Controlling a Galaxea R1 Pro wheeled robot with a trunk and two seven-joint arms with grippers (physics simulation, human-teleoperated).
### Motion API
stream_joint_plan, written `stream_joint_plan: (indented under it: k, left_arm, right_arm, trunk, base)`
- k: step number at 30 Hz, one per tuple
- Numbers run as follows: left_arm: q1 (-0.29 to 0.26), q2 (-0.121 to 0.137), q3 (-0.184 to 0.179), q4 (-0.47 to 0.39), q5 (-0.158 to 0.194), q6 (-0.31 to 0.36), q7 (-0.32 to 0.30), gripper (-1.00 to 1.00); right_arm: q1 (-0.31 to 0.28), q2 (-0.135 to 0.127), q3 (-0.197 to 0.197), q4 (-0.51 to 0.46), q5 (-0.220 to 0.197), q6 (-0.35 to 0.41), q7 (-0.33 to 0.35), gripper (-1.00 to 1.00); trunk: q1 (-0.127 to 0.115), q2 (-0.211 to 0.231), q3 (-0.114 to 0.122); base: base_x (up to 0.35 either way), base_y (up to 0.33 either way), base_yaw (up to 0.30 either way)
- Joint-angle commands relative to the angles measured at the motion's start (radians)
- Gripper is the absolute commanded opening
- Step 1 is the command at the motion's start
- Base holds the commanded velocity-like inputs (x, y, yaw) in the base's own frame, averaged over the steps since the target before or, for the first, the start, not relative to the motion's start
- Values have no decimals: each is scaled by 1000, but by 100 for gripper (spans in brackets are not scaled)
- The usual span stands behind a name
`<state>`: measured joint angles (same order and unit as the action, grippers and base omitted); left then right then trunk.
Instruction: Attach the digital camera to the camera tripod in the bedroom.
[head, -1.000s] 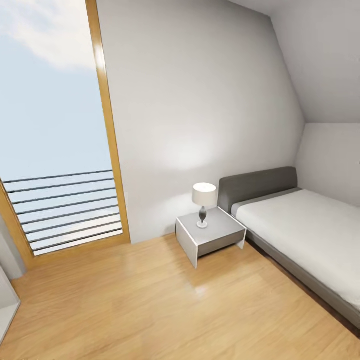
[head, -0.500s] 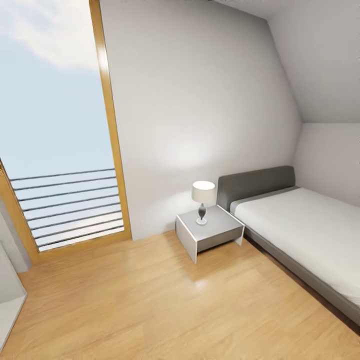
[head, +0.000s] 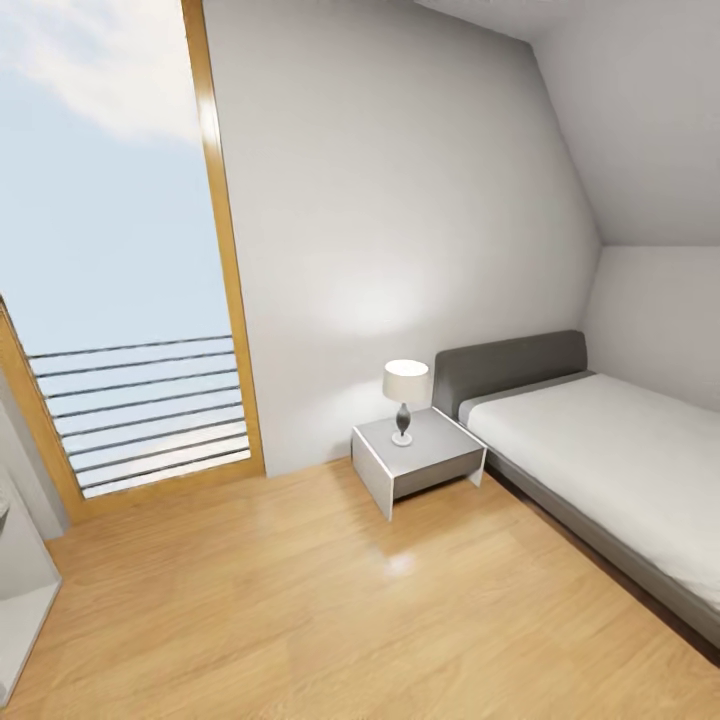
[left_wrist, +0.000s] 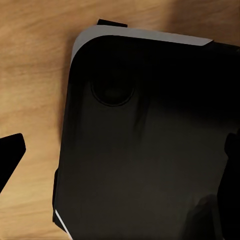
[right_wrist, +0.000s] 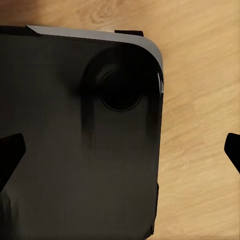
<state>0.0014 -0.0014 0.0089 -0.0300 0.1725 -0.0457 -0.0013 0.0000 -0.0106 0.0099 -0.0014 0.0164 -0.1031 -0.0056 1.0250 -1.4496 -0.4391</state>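
Note:
I am in the bedroom with white walls, a sloped ceiling and a light wood floor (head: 300, 610). The digital camera and the camera tripod are out of view. In the left wrist view, my left gripper (left_wrist: 120, 155) is open, its dark fingertips (left_wrist: 10, 156) at the picture's edges with nothing between them, above my black base (left_wrist: 150, 140). In the right wrist view, my right gripper (right_wrist: 120, 152) is likewise open and empty over the black base (right_wrist: 75, 145) and floor.
A grey bed (head: 600, 450) lies along the right wall. Beside its headboard stands a white nightstand (head: 430, 468) carrying a small table lamp (head: 405, 395). A tall wood-framed window (head: 110, 250) with a railing is at the left. A white shelf edge (head: 20, 590) shows at the far left.
The whole head view has shifted a little: the window frame and floor slid rightward and the white shelf edge came further in at the left. The camera moved, not the furniture.

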Motion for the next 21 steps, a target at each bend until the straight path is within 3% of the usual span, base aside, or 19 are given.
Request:
stream_joint_plan:
  k: [1, 21]
  left_arm:
    - [0, 0, 0, -1, 7, -2, 0, 100]
    - [0, 0, 1, -1, 7, -2, 0, 100]
  right_arm:
    - [0, 0, 1, 0, 1, -3, -1, 100]
    - [0, 0, 1, 0, 1, -3, -1, 100]
  trunk:
    - [0, 0, -1]
    - [0, 0, -1]
  base:
    - [-10, 0, 0]
    - [-3, 13, 0]
